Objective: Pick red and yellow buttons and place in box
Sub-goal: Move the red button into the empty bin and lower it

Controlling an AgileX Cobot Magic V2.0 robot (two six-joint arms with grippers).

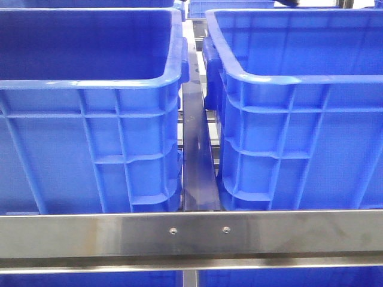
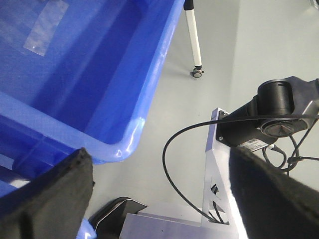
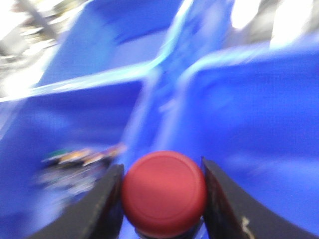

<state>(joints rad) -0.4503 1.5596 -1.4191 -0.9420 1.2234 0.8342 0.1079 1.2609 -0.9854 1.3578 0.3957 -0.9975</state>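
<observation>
Clamped between the two dark fingers of the right hand (image 3: pixel 163 199) is a round red plastic button (image 3: pixel 164 193), its domed cap facing the wrist camera and both finger pads pressing its sides. That view is heavily blurred. Beyond the button lie blue plastic bins: one bin (image 3: pixel 75 149) holds a smear of small mixed-colour parts (image 3: pixel 82 157) on its floor, too blurred to identify, and a second bin (image 3: pixel 259 129) sits just beside it, their rims nearly touching.

Fingers of the left hand (image 2: pixel 162 199) stand wide apart with nothing between them; one black padded finger (image 2: pixel 50 199) shows at one side and the other at the opposite side. Past them are the rounded corner of a large blue plastic crate (image 2: pixel 99 74), a black cable (image 2: pixel 169 149) looping to a black motor housing (image 2: pixel 279 114) on a white bracket, and a grey floor with a white castor leg (image 2: pixel 194 40).

From the front view, only a dark bit of one hand appears, at the top edge. A brushed steel rail (image 1: pixel 191 236) with two screws crosses the foreground, and behind it stand two ribbed blue crates, left (image 1: pixel 90 119) and right (image 1: pixel 299 119), side by side with a narrow gap between them.
</observation>
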